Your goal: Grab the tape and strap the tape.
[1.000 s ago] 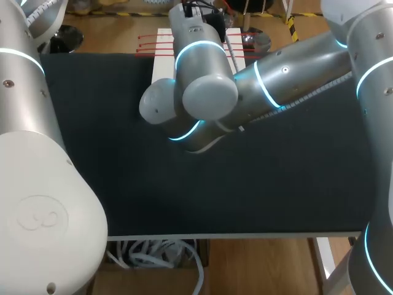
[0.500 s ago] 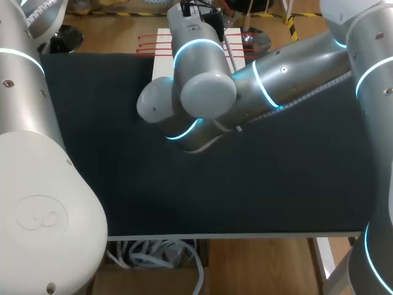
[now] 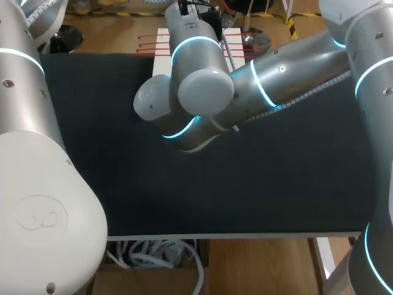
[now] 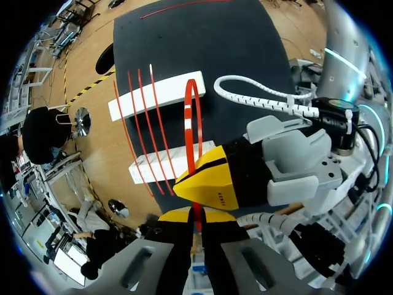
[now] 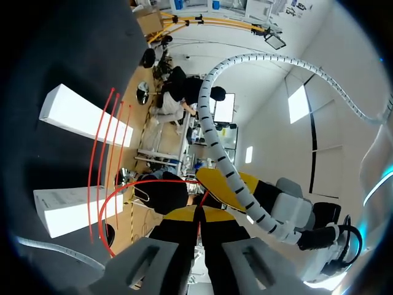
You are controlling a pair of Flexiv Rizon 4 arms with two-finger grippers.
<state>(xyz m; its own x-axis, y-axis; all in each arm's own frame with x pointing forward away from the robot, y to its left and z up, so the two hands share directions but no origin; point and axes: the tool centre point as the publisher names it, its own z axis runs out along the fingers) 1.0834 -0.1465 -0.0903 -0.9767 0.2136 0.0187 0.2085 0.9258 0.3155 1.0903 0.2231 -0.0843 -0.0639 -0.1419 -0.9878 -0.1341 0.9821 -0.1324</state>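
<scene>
Nearest you, your left arm (image 3: 31, 153) fills the left side of the black table mat (image 3: 110, 135). Your right arm (image 3: 288, 67) comes in from the right and crosses past the middle toward the far edge. Out there your two grippers sit close together. Your left gripper (image 4: 196, 218) has its fingers pressed onto the red strap (image 4: 190, 129), and your right gripper (image 5: 198, 216) pinches the same strap, which bows into a narrow loop ahead of both. Beyond the loop, at the mat's far edge, two white blocks (image 4: 156, 96) lie side by side, with several spare red straps (image 4: 138, 129) laid across them.
</scene>
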